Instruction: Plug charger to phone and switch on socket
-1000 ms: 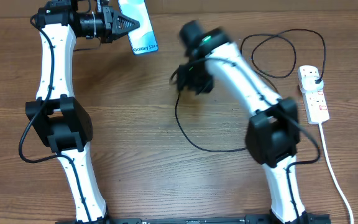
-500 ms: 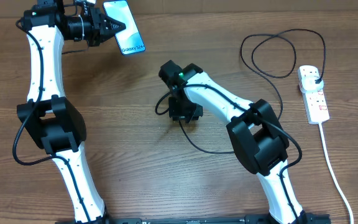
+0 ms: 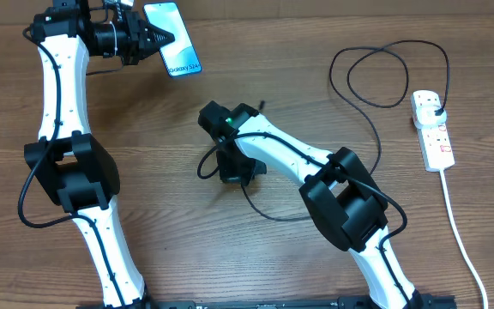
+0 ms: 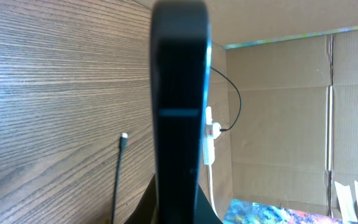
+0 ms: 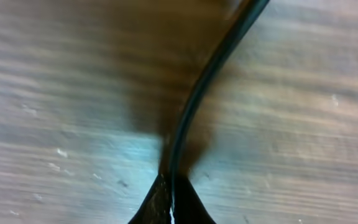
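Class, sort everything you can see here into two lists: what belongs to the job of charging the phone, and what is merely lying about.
Belongs to the job:
- slim smartphone with lit light-blue screen
- long thin black charger cable
- white elongated power strip with red-marked switches

Just lying about:
- brown cardboard wall
- colourful printed sheet at its foot
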